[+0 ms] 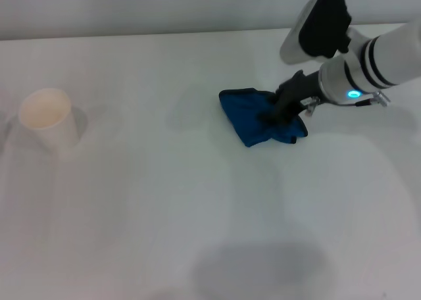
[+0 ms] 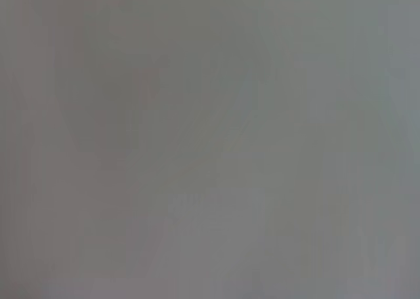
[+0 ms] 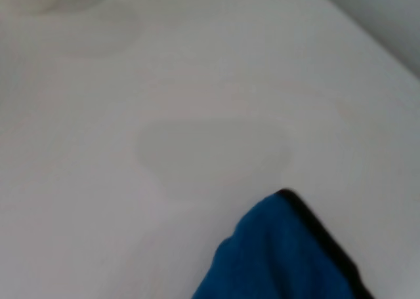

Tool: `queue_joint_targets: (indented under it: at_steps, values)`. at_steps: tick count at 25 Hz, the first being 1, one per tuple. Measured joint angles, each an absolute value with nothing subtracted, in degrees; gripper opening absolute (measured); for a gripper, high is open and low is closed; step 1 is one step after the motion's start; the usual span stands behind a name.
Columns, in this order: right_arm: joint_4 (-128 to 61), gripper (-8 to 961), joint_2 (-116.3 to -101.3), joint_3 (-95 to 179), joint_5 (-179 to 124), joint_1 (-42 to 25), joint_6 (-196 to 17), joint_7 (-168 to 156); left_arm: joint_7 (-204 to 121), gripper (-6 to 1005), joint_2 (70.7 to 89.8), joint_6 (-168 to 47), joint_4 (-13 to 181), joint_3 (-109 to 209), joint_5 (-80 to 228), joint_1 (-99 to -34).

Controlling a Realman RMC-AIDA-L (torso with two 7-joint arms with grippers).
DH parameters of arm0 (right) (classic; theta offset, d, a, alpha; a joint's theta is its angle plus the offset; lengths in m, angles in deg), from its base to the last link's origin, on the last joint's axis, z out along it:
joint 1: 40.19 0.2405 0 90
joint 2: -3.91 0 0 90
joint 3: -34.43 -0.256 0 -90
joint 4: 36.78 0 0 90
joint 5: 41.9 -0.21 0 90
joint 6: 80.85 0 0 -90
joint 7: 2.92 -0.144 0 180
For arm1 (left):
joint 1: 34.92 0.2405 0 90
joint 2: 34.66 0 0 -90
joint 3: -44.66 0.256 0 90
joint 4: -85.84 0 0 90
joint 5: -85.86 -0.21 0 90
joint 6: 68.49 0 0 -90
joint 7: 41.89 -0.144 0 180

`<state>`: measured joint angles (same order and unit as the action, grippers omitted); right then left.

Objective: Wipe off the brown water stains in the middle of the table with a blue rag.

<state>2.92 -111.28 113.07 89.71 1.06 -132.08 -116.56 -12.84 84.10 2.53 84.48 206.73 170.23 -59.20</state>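
Right gripper (image 1: 281, 110) opening on bunched blue rag (image 1: 256, 119), letting go of it on table (image 1: 197, 214). Faint stain (image 3: 210, 151) just beside rag. Left gripper not seen.

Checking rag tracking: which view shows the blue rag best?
Head view: the whole blue rag lies bunched on the table, with the right gripper on it. Right wrist view shows only one black-trimmed corner. Left wrist view shows none of it.
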Motion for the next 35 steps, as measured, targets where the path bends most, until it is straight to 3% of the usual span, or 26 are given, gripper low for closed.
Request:
queue_joint_targets:
  at_steps: [3,12,20,26,35]
  values:
    - [6.38,257,-111.38,110.33,87.85,-0.92,-132.72,-116.63,-12.83,892,84.08,2.51,84.50,206.73,170.40,-59.21]
    - [10.59,694,-111.44,103.89,63.73,-7.20,-131.48,-111.97,-12.81,891,84.07,2.51,84.53,206.73,171.57,-59.28]
    - [-2.96,680,-111.88,100.34,10.44,-11.71,-136.85,-82.82,-12.92,890,84.16,1.94,84.52,206.73,173.00,-59.54]
    - [-22.18,677,-112.27,100.65,-21.94,-10.96,-143.09,-33.01,-12.86,889,84.22,1.88,84.44,206.73,173.23,-60.02]
    - [-30.82,677,-112.28,100.10,-31.91,-10.50,-140.35,-19.77,-13.05,887,84.26,1.16,84.51,206.73,173.23,-60.25]
